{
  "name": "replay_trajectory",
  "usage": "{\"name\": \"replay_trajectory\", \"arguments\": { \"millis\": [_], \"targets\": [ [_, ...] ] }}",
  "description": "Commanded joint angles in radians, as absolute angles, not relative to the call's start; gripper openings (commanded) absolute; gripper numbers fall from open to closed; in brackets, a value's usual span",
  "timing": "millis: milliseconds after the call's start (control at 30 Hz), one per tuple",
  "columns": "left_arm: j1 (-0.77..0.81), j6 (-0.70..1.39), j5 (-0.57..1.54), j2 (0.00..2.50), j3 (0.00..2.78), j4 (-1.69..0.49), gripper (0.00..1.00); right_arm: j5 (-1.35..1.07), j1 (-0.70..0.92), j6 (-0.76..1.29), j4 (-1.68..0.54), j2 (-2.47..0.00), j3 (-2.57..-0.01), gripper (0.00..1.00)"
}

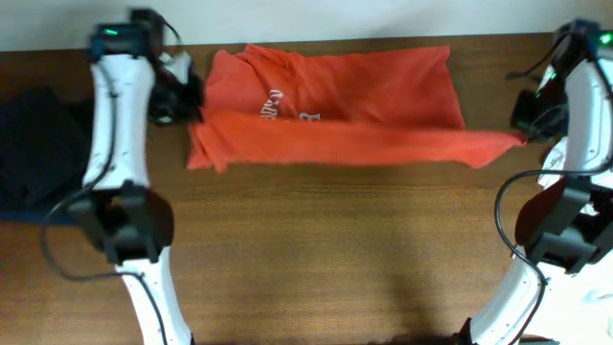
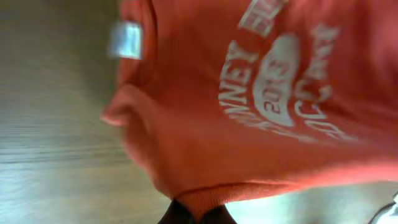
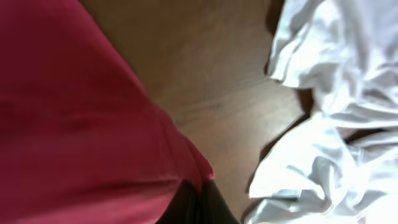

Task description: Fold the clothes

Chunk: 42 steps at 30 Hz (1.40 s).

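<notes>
Overhead: the red-orange T-shirt (image 1: 335, 115) lies doubled over lengthwise across the far side of the desk (image 1: 316, 249), its near edge held up. The left end effector (image 1: 192, 105) is at its left edge and the right end effector (image 1: 523, 134) at its right corner. A navy garment (image 1: 34, 144) sits far left.

Left wrist: clenched on the shirt's edge, with the white lettering (image 2: 239, 68) and oval logo (image 2: 277, 78) just above.

Right wrist: clamped on red fabric too, with a white shirt (image 3: 336, 93) crumpled just beside.

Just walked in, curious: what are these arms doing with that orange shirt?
Two robot arms are folding laundry. The left gripper pinches one end of the orange T-shirt and the right gripper the other, with the shirt's near edge stretched above the table, partly folded over. A white shirt and a dark garment lie at the sides.
</notes>
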<state>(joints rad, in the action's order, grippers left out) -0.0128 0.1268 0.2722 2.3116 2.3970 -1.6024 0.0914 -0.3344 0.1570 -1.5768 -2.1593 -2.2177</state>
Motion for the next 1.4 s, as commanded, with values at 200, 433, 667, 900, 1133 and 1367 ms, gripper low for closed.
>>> {"name": "replay_trajectory", "arguments": {
  "millis": [200,433,667,900,1133,1367],
  "targets": [
    [-0.208,0.098,0.265,1.979,2.730,-1.658,0.00,0.034,-0.343,0.080,-1.699,-1.986,-2.558,0.04],
    [-0.296,0.099,0.265,1.776,2.730,-1.499,0.00,0.037,-0.342,0.051,-1.558,-1.737,-2.558,0.04],
    [-0.243,0.099,0.295,1.916,2.730,-1.307,0.00,-0.038,-0.340,0.051,-1.310,-1.887,-2.558,0.04],
    [-0.191,0.089,0.245,2.194,2.730,-0.617,0.00,-0.003,-0.301,0.184,-0.797,-2.022,-2.559,0.04],
    [-0.245,0.178,0.370,2.116,2.772,-0.868,0.00,0.118,-0.317,0.149,-1.059,-1.972,-2.560,0.04],
    [-0.205,-0.043,0.389,2.134,2.376,-1.664,0.00,0.117,-0.314,0.135,-1.562,-2.016,-2.268,0.04]
  ]
}}
